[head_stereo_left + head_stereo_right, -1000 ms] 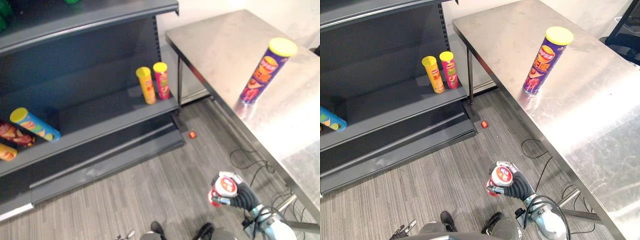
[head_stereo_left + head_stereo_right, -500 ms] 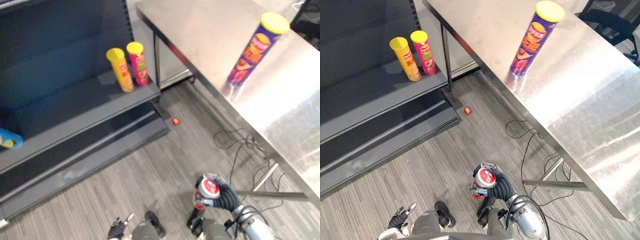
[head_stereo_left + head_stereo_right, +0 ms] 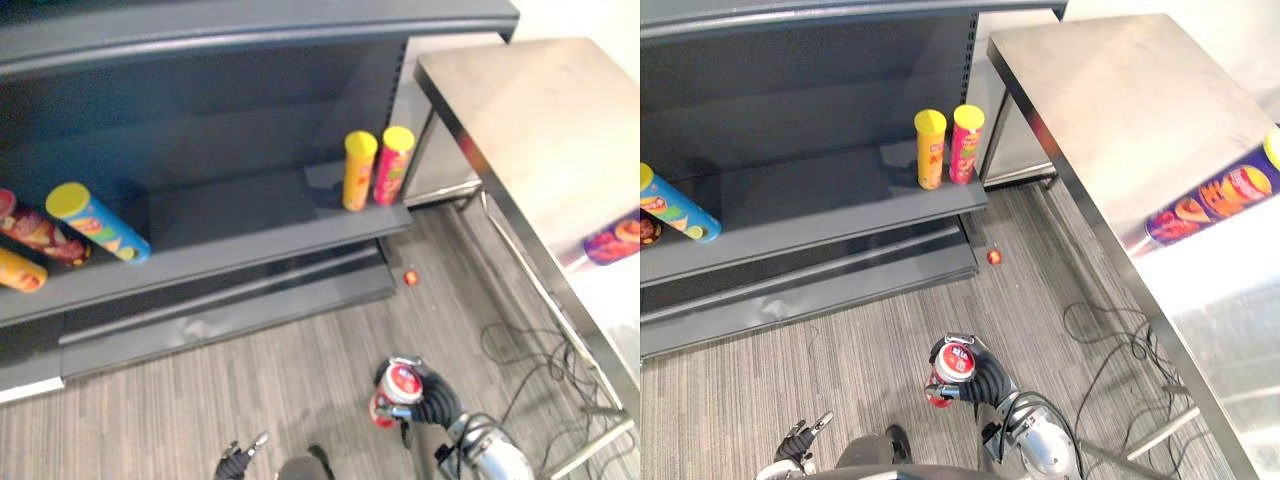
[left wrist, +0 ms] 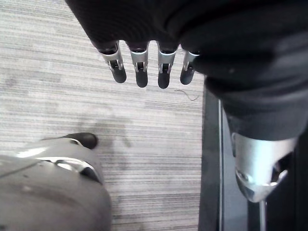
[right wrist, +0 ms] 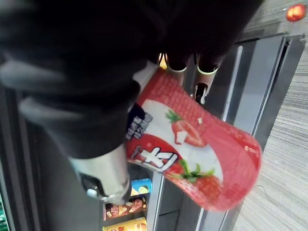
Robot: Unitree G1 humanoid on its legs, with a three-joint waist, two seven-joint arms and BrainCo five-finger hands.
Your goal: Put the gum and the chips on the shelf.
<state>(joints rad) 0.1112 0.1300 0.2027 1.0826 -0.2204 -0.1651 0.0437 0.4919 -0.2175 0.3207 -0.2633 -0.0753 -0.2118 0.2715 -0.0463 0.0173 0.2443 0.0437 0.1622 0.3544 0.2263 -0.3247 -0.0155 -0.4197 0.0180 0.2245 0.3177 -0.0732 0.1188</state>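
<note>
**A:** Eyes on the gum canister [image 5: 192,149]: a stubby red cylinder with a glossy wrap, strawberries printed on it, and a pale-rimmed lid facing up in the head views. It's down low over the floor, in the right robot hand [image 3: 980,378].

**B:** And that hand is clenched on it. The fingers [image 5: 201,89] curl round the barrel, dark tips peeking past the far side, and the ribbed black cover bulks behind.

**A:** The chips can [image 3: 1212,197] is well off to the right of that hand and ahead of it. It's a tall purple tube with bright print, its base on the table [image 3: 1110,90], a brushed-steel top that mirrors the can's foot.

**B:** Ahead and to the left of the hand is the shelf [image 3: 820,200], dark grey metal with flat decks. A yellow can [image 3: 930,148] and a pink can [image 3: 966,143] stand upright side by side at its near end. Far along, a blue can [image 3: 675,210] stands upright.

**A:** There's a small red bit [image 3: 993,257] on the floor, between hand and shelf.

**B:** The left robot hand [image 4: 139,70] hangs relaxed, fingers straight and grasping nothing, above the grey streaked floor [image 4: 57,96].
</note>
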